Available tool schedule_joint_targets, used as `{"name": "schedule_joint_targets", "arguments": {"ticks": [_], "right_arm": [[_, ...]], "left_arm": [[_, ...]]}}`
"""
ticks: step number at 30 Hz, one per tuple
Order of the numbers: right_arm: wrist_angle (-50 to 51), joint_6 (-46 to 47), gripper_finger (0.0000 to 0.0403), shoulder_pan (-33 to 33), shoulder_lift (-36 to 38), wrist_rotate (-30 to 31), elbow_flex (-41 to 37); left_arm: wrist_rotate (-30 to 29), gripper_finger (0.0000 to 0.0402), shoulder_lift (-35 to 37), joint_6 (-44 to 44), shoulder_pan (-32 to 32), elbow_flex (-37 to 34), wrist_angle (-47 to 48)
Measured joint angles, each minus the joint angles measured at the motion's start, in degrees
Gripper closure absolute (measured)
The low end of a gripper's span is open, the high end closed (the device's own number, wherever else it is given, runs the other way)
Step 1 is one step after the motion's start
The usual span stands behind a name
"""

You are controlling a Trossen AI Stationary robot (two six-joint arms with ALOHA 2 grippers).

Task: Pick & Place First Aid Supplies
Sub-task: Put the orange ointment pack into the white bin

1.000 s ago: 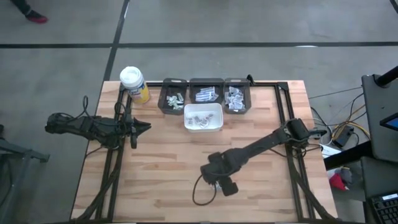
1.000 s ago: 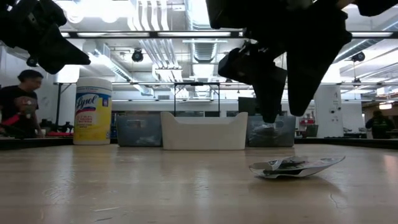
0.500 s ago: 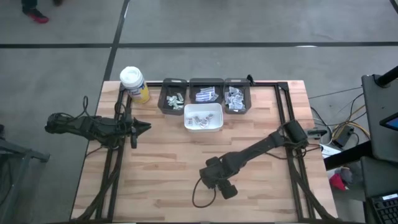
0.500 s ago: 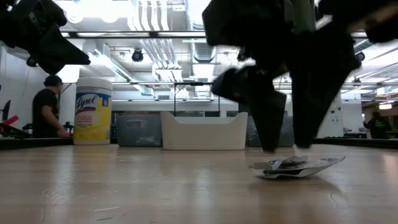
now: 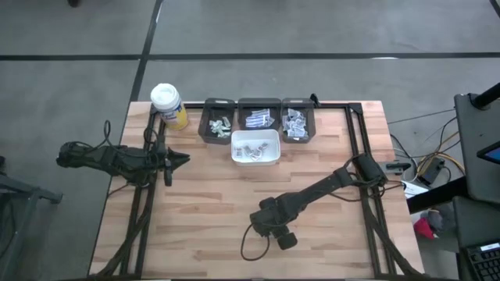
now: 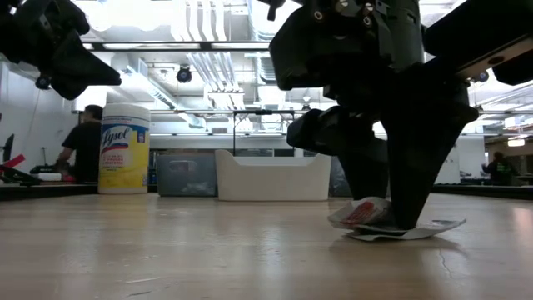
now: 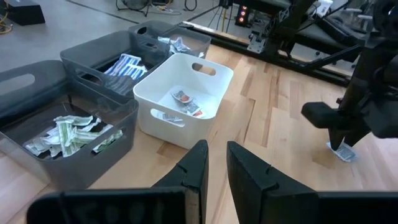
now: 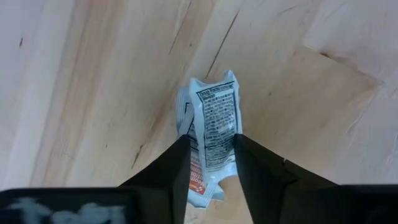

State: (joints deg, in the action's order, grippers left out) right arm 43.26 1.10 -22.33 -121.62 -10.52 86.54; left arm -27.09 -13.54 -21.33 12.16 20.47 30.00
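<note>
Two white first aid packets (image 8: 214, 118) with black and red print, one overlapping the other, lie on the wooden table near its front middle. My right gripper (image 8: 212, 142) points down over them and is still closing on them; the low view shows a packet (image 6: 360, 212) buckled up between the fingers. Several more supplies lie in the white bin (image 5: 255, 147) and the three grey bins (image 5: 258, 117) at the far edge. My left gripper (image 7: 217, 162) hovers above the table's left side, pointing toward the bins. Its fingers stand a narrow gap apart with nothing between them. My right gripper pinches a packet's two long edges (image 8: 231, 134) between its two fingers, at the packet's near end. The fingers (image 6: 408, 208) come from above, pointing steeply down, tips at the table. The pinched part bows upward while the rest (image 6: 437, 226) lies flat on the wood.
A yellow wipes bottle (image 5: 168, 105) with a white cap stands at the far left corner. Black frame rails (image 5: 141, 211) run along both sides of the table. Bare wood (image 5: 203, 195) lies between the bins and my right gripper. A person (image 6: 83, 142) stands in the room beyond.
My right gripper has sunk onto the packets, and its fingers have drawn together on them. The packets lay flat before. Now one end of a packet is squeezed and bowed upward, while the other end stays on the table.
</note>
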Motion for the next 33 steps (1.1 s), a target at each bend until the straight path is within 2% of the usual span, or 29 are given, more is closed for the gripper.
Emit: {"name": "schedule_joint_targets", "arguments": {"ticks": [13,16,20,23,29,31,33], "right_arm": [[3.23,1.94,0.0366,0.81,0.28,-0.04,0.36],[8.64,2.13,0.0389,1.99,0.28,0.03,2.99],[14.55,0.12,0.0393,4.12,0.39,0.41,8.94],[17.88,-2.82,0.0394,5.9,0.39,6.2,13.9],[19.06,-10.86,0.0394,12.18,0.55,28.72,19.23],[18.88,-11.51,0.0394,15.9,0.55,29.62,19.58],[18.63,-11.22,0.0394,20.11,0.55,27.19,19.14]], "left_arm": [[0.0,0.0346,0.0,-0.15,-0.04,-0.02,-1.42],[0.0,0.0346,0.0,-0.15,-0.04,-0.02,-1.51],[0.0,0.0346,0.0,-0.12,-0.04,-0.01,-2.21],[0.0,0.0346,0.0,-0.12,-0.04,-0.01,-2.5],[0.0,0.0346,0.0,-0.12,-0.02,-0.02,-2.61],[0.0,0.0346,0.0,-0.1,-0.02,-0.01,-2.61],[0.0,0.0346,0.0,-0.1,0.02,0.0,-2.61]]}}
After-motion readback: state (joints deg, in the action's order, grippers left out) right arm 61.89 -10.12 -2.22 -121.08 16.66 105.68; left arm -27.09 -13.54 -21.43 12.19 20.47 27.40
